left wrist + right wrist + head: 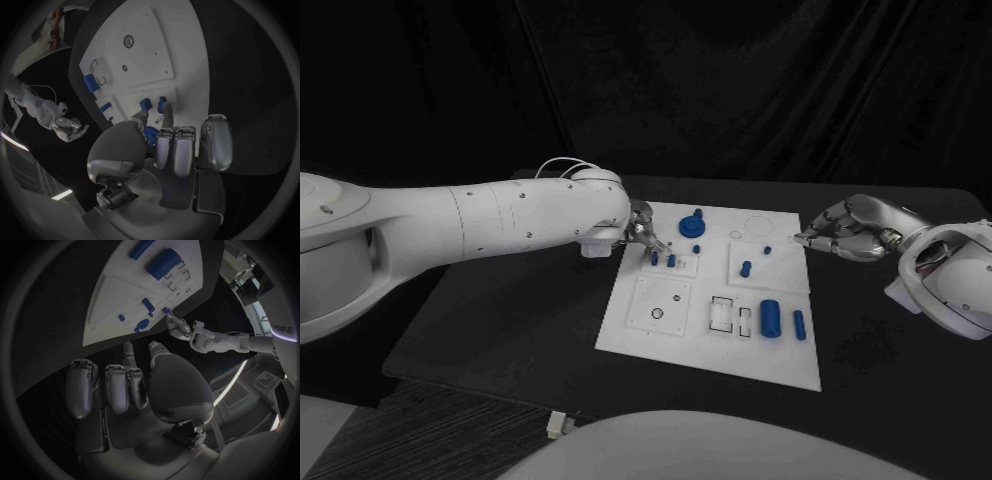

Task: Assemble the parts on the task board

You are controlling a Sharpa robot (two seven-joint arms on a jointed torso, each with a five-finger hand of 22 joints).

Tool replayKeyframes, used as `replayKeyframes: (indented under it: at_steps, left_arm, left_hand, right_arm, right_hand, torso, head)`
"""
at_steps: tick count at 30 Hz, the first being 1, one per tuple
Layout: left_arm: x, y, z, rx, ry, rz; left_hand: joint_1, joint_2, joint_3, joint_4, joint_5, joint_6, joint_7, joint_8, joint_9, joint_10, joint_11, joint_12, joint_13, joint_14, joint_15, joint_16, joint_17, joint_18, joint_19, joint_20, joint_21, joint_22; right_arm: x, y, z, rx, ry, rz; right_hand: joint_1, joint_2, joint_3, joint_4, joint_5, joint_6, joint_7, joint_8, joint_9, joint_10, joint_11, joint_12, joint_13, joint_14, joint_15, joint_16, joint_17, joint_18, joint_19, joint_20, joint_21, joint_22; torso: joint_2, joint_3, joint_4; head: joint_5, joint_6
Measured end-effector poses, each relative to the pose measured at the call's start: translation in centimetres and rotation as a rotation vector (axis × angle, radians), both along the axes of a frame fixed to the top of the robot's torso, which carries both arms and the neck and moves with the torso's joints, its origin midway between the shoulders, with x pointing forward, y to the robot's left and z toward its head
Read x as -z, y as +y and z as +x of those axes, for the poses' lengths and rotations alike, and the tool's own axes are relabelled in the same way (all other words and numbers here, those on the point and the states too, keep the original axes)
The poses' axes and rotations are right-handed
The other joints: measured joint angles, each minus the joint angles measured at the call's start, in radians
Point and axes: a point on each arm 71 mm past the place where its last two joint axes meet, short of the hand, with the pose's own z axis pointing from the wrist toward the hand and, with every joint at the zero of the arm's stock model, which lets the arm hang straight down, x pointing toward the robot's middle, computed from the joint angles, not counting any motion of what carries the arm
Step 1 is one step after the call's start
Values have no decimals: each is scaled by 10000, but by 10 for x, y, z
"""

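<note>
The white task board point(708, 345) lies mid-table. Two short blue pegs point(662, 260) stand side by side near its far left corner, and a blue knob point(694, 225) stands behind them. My left hand point(639, 230) hovers over that corner. Its thumb and forefinger point(165, 116) reach out to just short of the two pegs point(153, 104), with nothing pinched between them, and the other fingers are curled. The knob point(150, 135) stands clear of the thumb. My right hand point(848, 232) hangs at the board's far right edge with curled fingers point(106, 387), holding nothing.
A blue peg point(746, 268) and a tiny blue piece point(766, 249) stand mid-board. A thick blue cylinder point(770, 320) and a thin blue pin point(799, 324) lie near the right edge, beside rectangular slots point(723, 313). A round hole point(656, 313) is at the near left.
</note>
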Motion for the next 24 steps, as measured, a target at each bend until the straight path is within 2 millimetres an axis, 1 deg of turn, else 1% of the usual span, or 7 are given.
replayKeyframes:
  at_steps: [8, 10, 12, 14, 16, 22, 24]
  left_arm:
    - [-27, 3, 10, -14, -842, -233]
    - [-33, 3, 13, 8, -977, -254]
    - [-36, 3, 15, 22, -1039, -243]
    - [-37, 1, 18, 66, -1038, -199]
    - [-37, -1, 21, 142, -957, -117]
    - [-34, -5, 26, 371, -554, 164]
    - [-33, -5, 28, 438, -379, 288]
  left_hand:
    - [0, 0, -138, 138, 0, 0, 0, 79, 146, 0, 0, 0, 0, 0, 0, 0, 0, 0, 1, 0, 0, 0]
    - [2, 1, -138, 138, 9, -4, 1, 243, 244, 0, 0, 0, 0, 0, 0, 0, 0, -1, 0, 0, 0, 0]
    - [226, 215, -138, 133, 357, -72, 47, 271, 359, 0, 0, 0, 0, 0, 0, 0, 0, -1, 1, 0, 0, 0]
    - [421, 173, -215, 56, 567, -313, -10, 272, 362, 0, 0, 0, 0, 0, 0, 0, 0, 0, 1, 0, 0, 0]
    - [487, 241, -274, -2, 877, -341, 19, 272, 363, 0, 1, 0, 0, 0, 1, 0, 0, 0, 1, 1, 0, 0]
    - [567, 320, -273, -3, 940, -341, 19, 274, 363, 0, 1, 0, 0, 0, 1, 0, 0, 0, 1, 1, 0, 0]
    - [583, 335, -273, -4, 1173, -341, 19, 348, 363, 0, 0, 0, 0, 0, 1, 0, 0, 0, 1, 1, 0, 0]
  right_arm:
    - [0, -1, 0, 21, 15, -20]
    - [0, 0, 1, 21, 20, -25]
    - [0, 0, 1, 17, 25, -29]
    - [1, 1, 1, 2, 31, -30]
    - [1, 1, 1, -8, 37, -31]
    - [1, 1, 1, -4, 57, -44]
    - [1, 1, 1, -2, 64, -50]
  right_hand:
    - [0, 0, 0, 0, 0, 0, 0, 0, 0, 0, 0, 0, 0, 0, 0, 0, 0, -1, 0, 0, 0, 0]
    - [0, 0, 0, 0, 0, 0, 0, 0, 0, 0, 0, 0, 0, 0, 0, 0, 0, 0, 0, 0, 0, 0]
    - [0, 0, 0, 0, 0, 0, 0, 0, 0, 0, 0, 0, 0, 0, 0, 0, 0, 0, 0, 0, 0, 0]
    - [0, 0, 0, 0, 0, 0, 0, 0, 0, 0, 0, 0, 0, 0, 0, 0, 0, -1, 0, 0, 0, 0]
    - [0, 0, 0, 0, 0, 0, 0, 0, 0, 0, 0, 0, 0, 0, 0, 0, 0, 0, 0, 0, 0, 0]
    - [0, 0, 0, 0, 0, 0, 0, 0, 0, 0, 0, 0, 0, 0, 0, 0, 0, 0, 0, 0, 0, 0]
    - [0, 0, 0, 0, 0, 0, 0, 0, 0, 0, 0, 0, 0, 0, 0, 0, 0, 0, 0, 0, 0, 0]
  torso:
    - [-11, 3, -1]
    - [-14, 5, -1]
    - [-14, 6, -1]
    - [-14, 7, -1]
    - [-14, 8, -1]
    - [-14, 12, 0]
    - [-14, 16, 0]
  head:
    - [-14, 0]
    - [-7, 0]
    - [5, 0]
    - [9, 0]
    - [9, 0]
    - [-17, 0]
    - [-18, 0]
